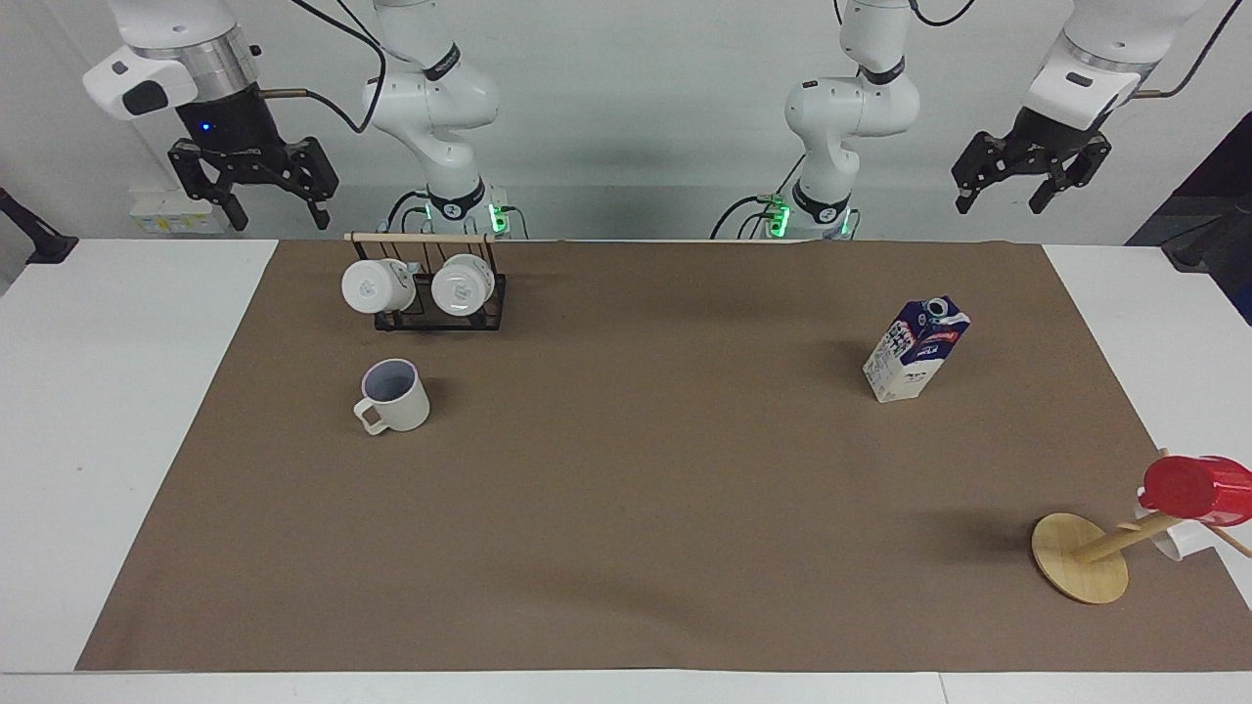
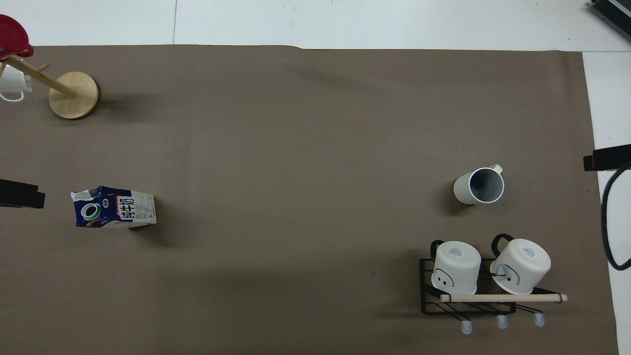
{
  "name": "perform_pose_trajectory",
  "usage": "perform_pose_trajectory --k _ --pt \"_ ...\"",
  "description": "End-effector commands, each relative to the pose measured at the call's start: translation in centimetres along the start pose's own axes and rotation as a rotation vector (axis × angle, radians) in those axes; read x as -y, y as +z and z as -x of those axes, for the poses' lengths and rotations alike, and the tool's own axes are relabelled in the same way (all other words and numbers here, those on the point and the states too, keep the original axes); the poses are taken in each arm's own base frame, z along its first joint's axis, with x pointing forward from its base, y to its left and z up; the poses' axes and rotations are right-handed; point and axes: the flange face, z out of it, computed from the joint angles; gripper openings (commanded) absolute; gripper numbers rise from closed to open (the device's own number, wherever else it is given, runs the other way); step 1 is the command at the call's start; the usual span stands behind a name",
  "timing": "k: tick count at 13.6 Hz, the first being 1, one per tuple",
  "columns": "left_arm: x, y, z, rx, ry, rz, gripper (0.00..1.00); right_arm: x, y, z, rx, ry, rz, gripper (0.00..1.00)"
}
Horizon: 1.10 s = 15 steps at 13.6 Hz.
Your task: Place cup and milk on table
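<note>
The cup (image 1: 395, 395) stands upright on the brown sheet of the table (image 1: 636, 489), farther from the robots than the black rack; it also shows in the overhead view (image 2: 479, 186). The milk (image 1: 915, 350) stands upright on the sheet toward the left arm's end, and shows in the overhead view (image 2: 114, 207) too. My right gripper (image 1: 277, 207) is open and empty, raised high over the right arm's end of the table. My left gripper (image 1: 1000, 200) is open and empty, raised high over the left arm's end. Neither touches anything.
A black rack (image 1: 440, 311) with a wooden bar holds two white mugs (image 1: 370, 286) with drawn faces, close to the robots beside the cup. A wooden mug tree (image 1: 1081, 559) carries a red cup (image 1: 1193, 487) and a white mug at the left arm's end.
</note>
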Motion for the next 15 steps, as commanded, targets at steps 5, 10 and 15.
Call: perform_pose_trajectory --k 5,10,15 --pt "-0.09 -0.16 0.02 -0.009 0.011 -0.009 1.0 -0.22 0.08 0.4 0.0 -0.016 -0.005 1.0" --pt "-0.17 -0.21 -0.05 -0.016 0.004 -0.009 1.0 -0.22 0.08 0.4 0.0 -0.016 -0.005 1.0" --pt "-0.1 -0.05 0.29 -0.008 0.006 -0.009 1.0 -0.22 0.08 0.4 0.0 -0.016 -0.005 1.0"
